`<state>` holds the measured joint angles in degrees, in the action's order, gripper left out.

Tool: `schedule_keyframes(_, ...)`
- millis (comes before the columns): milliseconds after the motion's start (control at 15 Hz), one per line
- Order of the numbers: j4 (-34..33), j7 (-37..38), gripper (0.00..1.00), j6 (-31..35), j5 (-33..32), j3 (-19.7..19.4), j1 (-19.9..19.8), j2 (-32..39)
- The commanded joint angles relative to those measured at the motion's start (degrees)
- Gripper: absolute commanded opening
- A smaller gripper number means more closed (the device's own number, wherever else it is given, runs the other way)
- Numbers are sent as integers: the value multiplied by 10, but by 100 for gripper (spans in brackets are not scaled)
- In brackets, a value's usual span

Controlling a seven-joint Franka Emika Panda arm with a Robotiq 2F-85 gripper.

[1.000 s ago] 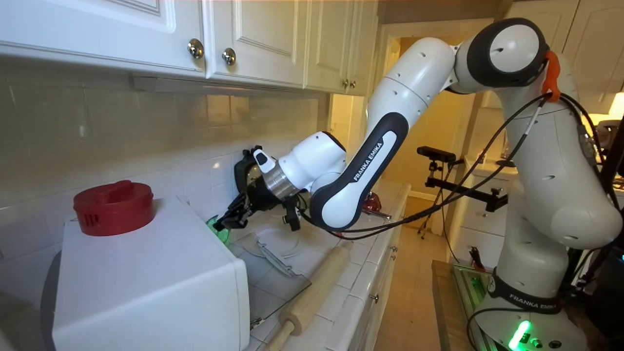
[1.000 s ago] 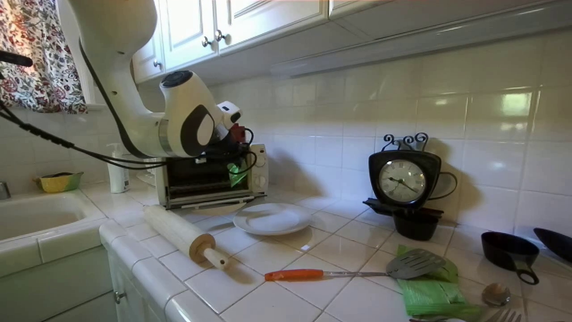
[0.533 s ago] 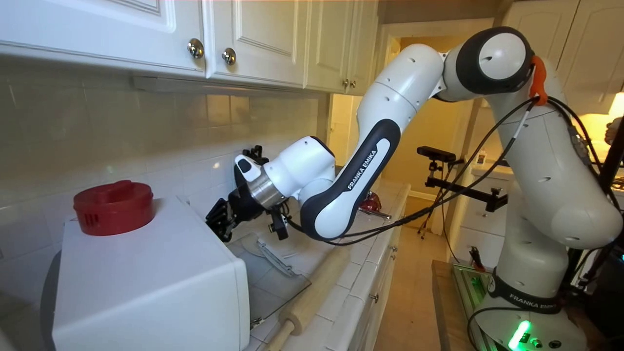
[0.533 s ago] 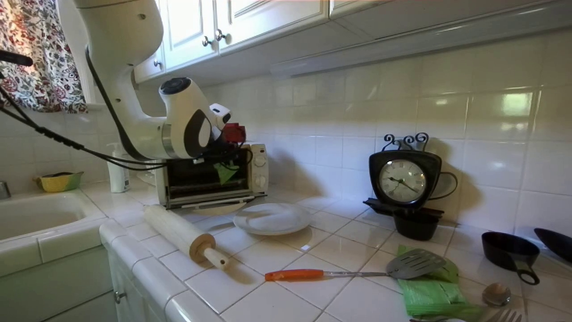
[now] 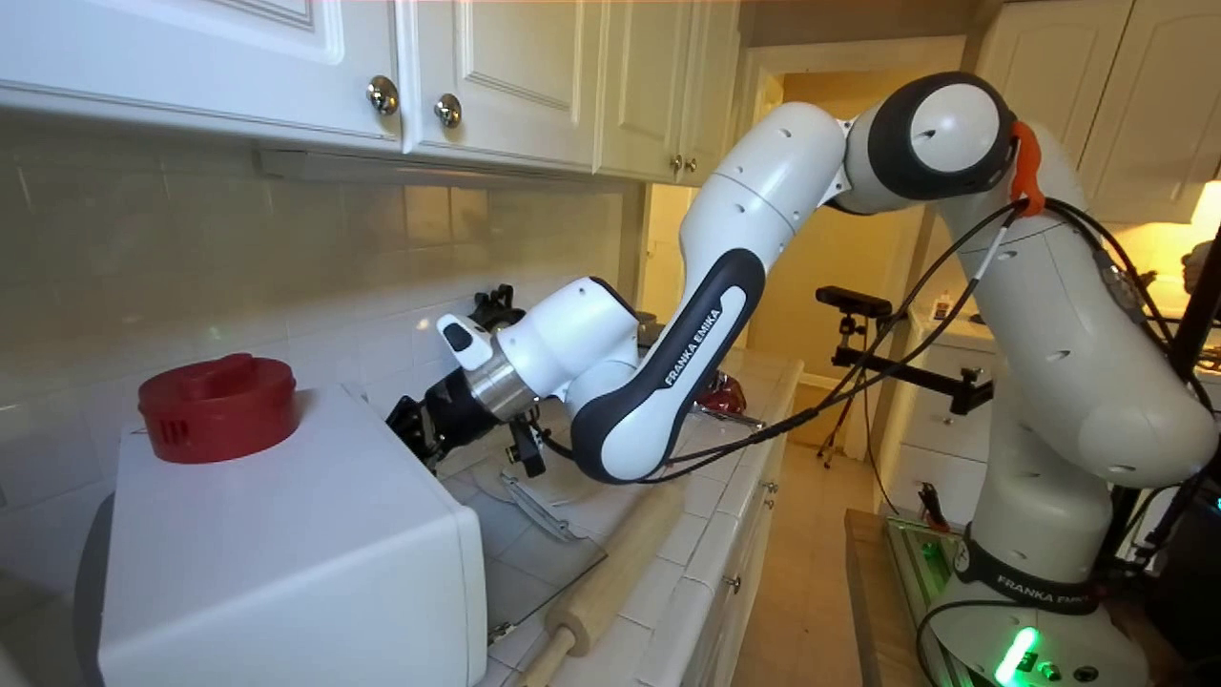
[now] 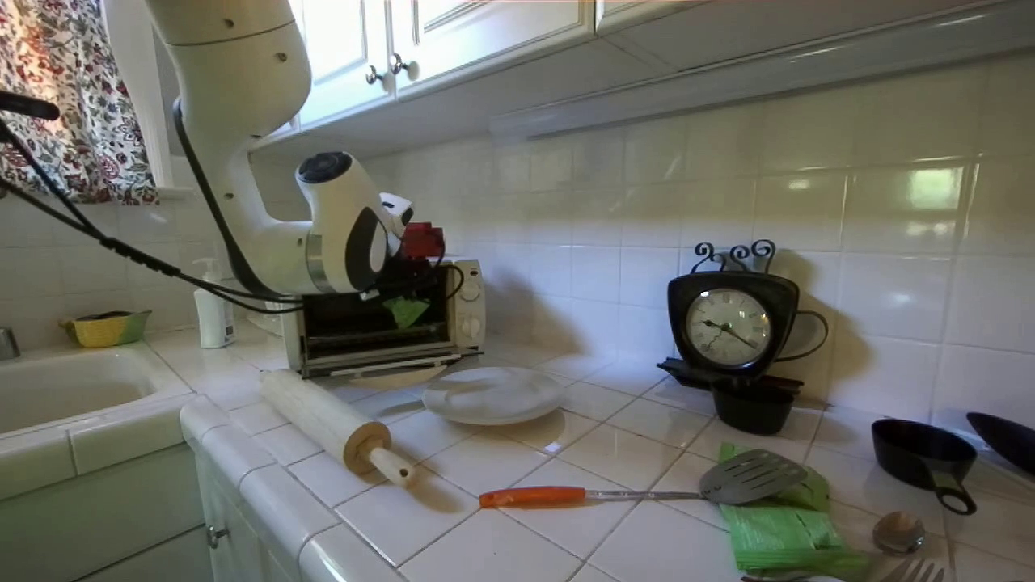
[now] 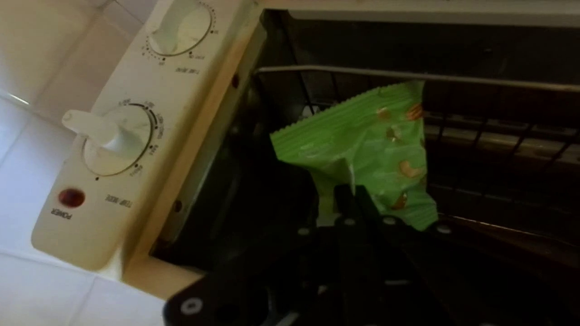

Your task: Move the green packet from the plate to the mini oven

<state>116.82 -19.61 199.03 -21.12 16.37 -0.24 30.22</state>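
Packet [image 7: 376, 149] sits at the mouth of the open oven [image 5: 296, 534], pinched in the jaws of your gripper [image 7: 352, 189]; whether it's fully inside, you can't tell. It's off the plate [image 6: 493, 396]; setting it on the rack [image 7: 489, 82] and releasing seem left. Mind the knob panel [image 7: 99, 194]; you have more opening away from it.

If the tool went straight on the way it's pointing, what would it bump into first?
Probably the wire rack inside the mini oven; the green packet pinched in the tool would likely touch it first. The wrist view is dark and depth is unclear, so that's a guess.
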Motion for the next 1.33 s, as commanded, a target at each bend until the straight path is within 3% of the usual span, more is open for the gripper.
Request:
schedule_keyframes(0,-48,-8,1,13,-52,46,-38,51)
schedule_keyframes(67,-55,-7,27,13,-64,59,-49,60)
schedule_keyframes(133,-59,-8,29,12,-70,65,-54,67)
schedule_keyframes(333,-59,-4,48,8,-69,71,-63,67)
schedule_keyframes(467,-38,1,62,6,-36,41,-42,38)
schedule_keyframes(533,-25,28,69,8,-34,7,-17,17)
schedule_keyframes(800,25,65,97,-20,9,-45,23,-49)
schedule_keyframes(1000,78,115,100,-80,-3,34,-35,-85)
schedule_keyframes(1267,178,201,100,-125,35,118,-92,-162)
